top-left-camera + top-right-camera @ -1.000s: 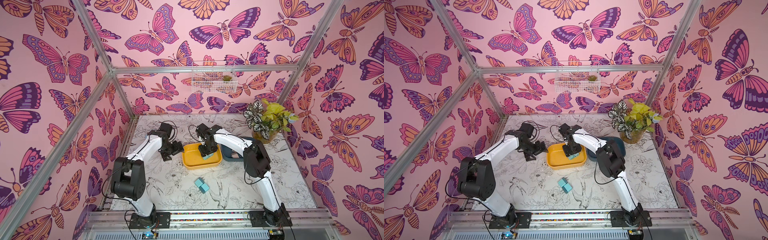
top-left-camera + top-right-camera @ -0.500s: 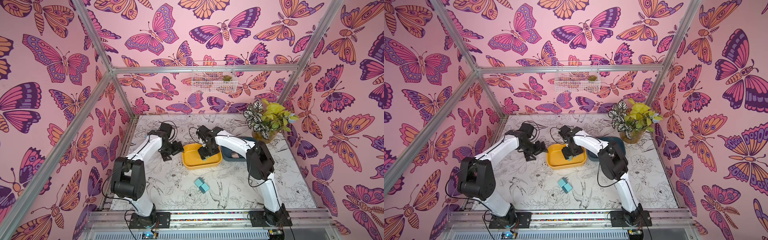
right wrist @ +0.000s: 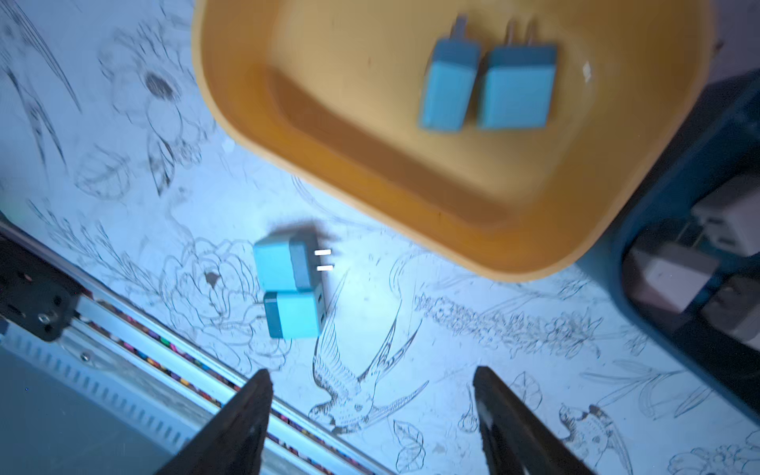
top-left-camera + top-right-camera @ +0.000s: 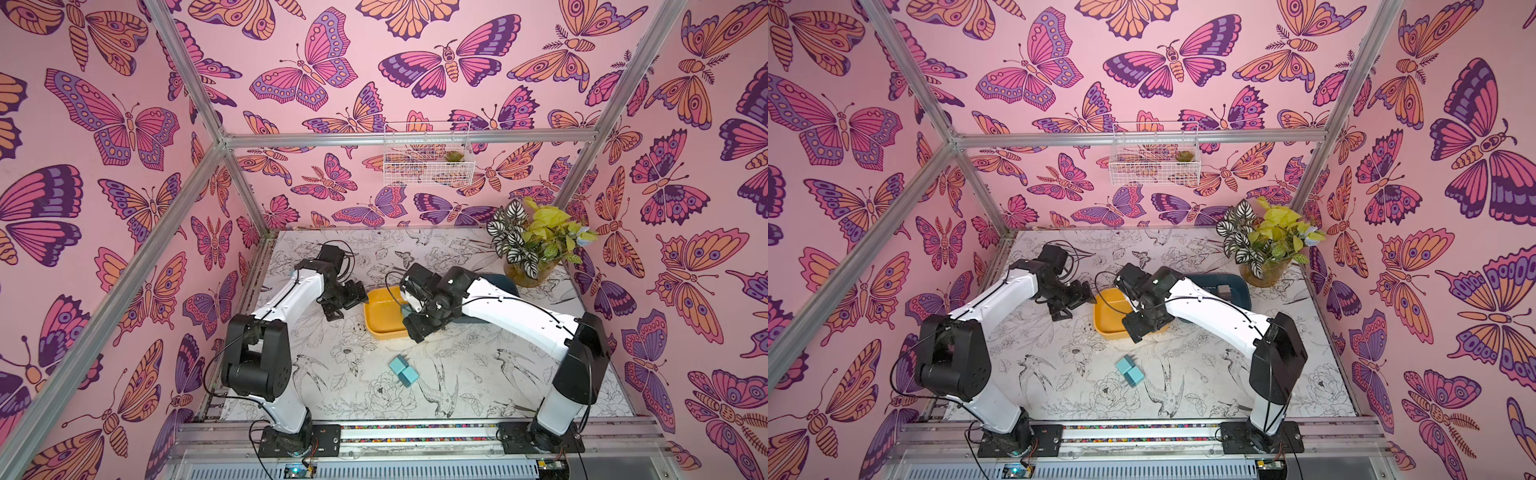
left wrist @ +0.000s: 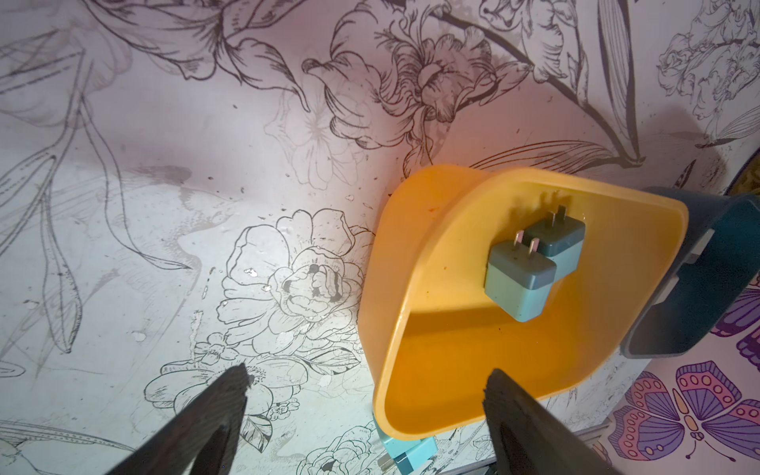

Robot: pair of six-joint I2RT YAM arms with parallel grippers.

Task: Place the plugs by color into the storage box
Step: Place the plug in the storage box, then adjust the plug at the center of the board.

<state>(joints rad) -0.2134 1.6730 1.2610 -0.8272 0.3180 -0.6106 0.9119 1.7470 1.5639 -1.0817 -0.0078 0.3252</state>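
Right gripper (image 3: 370,380) hangs with its jaws spread and empty. Ahead of it, beyond its fingertips, the yellow tray (image 3: 370,123) holds two teal plugs (image 3: 489,82) side by side, touching. Nearer the fingertips, two loose teal plugs (image 3: 290,288) lie touching on the table (image 3: 452,329). Off to one side, the dark blue tray (image 3: 608,279) holds pale pink plugs (image 3: 670,275), their count unclear. Left gripper (image 5: 366,378), likewise spread and empty, sits just beside the yellow tray.

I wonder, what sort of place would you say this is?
Likely a staged robot test cell: silver aluminium frame bars edge pink butterfly-printed walls, and two white-and-black robot arms are bolted to a metal front rail.
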